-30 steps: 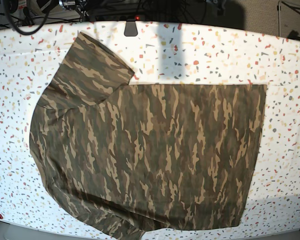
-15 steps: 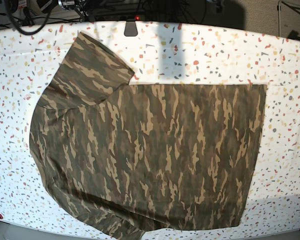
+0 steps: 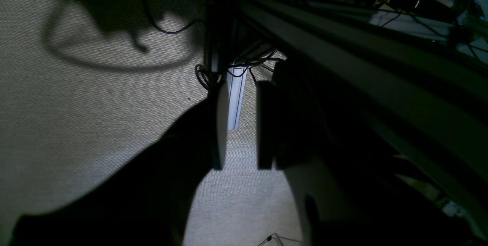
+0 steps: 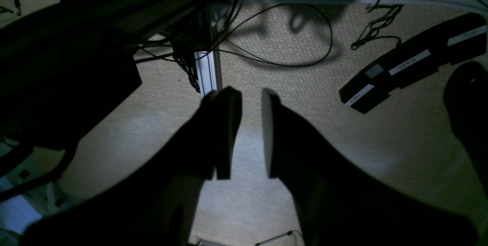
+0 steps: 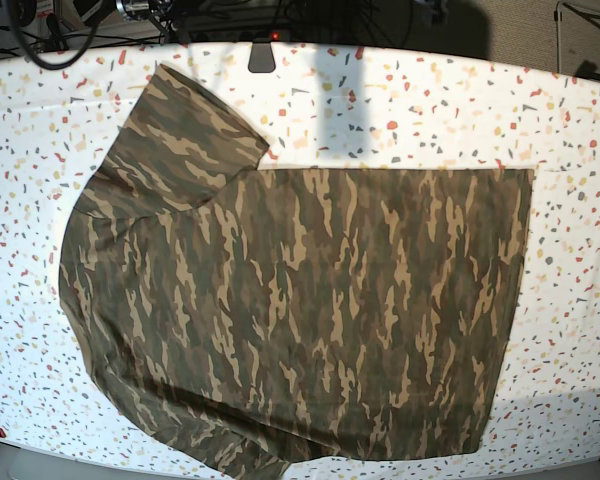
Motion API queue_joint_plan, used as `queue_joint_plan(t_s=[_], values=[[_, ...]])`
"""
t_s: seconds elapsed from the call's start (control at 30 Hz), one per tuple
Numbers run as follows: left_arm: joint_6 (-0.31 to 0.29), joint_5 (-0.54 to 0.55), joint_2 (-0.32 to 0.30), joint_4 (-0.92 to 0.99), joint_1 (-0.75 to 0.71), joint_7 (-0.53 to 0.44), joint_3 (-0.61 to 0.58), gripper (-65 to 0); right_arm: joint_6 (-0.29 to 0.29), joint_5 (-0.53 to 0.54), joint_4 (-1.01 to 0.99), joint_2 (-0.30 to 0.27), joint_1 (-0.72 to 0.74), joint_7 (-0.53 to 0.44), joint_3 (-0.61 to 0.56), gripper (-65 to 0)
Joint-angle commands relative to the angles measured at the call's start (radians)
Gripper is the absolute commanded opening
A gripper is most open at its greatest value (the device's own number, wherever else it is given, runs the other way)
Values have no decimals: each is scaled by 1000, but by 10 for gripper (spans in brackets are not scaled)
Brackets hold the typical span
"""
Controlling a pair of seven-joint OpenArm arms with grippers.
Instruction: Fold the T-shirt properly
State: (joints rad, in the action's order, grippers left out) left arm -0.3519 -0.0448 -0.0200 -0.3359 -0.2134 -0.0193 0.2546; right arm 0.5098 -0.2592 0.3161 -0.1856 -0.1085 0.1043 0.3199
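Note:
The camouflage T-shirt (image 5: 310, 300) lies spread flat on the speckled table (image 5: 430, 100) in the base view. Its hem runs down the right side, one sleeve (image 5: 185, 135) points to the back left, and the other sleeve runs off the front edge. No arm shows in the base view. In the left wrist view my left gripper (image 3: 241, 89) hangs level with the table top over carpet, open with nothing between its fingers. My right gripper (image 4: 249, 97) in the right wrist view is likewise open and holds nothing, over the carpeted floor.
A dark mount (image 5: 261, 55) sits at the table's back edge. Under the table stand an aluminium post (image 4: 207, 72), loose cables (image 4: 297, 47) and a black bar with white labels (image 4: 411, 63). A frame rail (image 3: 362, 66) runs beside the left gripper.

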Motion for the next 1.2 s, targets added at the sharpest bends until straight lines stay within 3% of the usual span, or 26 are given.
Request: queue_joint_plan(t_s=[0.0,0.17,0.3,0.4,0.53,0.83,1.03,1.17], values=[[-10,0,-2,-4,-11,-3,0,-521,9,1,6,-9,-11,-9,0,-507],[-11,-1,-2,-6,-40,-23,0,-520,21,2,7,-28,-63,-103,0,-507],[-11,-5,-2,-39,-88,-31,0,-521,120,9,14,-63,-113,-178,0,-507],[-11,-77,6,-117,-150,-29,-1,-521,188,85,48,-96,-163,-187,0,-507],[-11,-174,30,-289,-267,-31,-1,-521,188,171,148,-143,-256,-187,0,-507],[-50,-175,53,-793,-563,-31,-2,-521,188,224,564,-223,-580,-252,1,-507],[-53,-191,50,-1095,-715,-25,-2,-521,188,457,885,-306,-843,-255,14,-508],[-53,-306,50,-1274,-776,10,-2,-521,188,476,1077,-333,-968,-250,107,-508]])
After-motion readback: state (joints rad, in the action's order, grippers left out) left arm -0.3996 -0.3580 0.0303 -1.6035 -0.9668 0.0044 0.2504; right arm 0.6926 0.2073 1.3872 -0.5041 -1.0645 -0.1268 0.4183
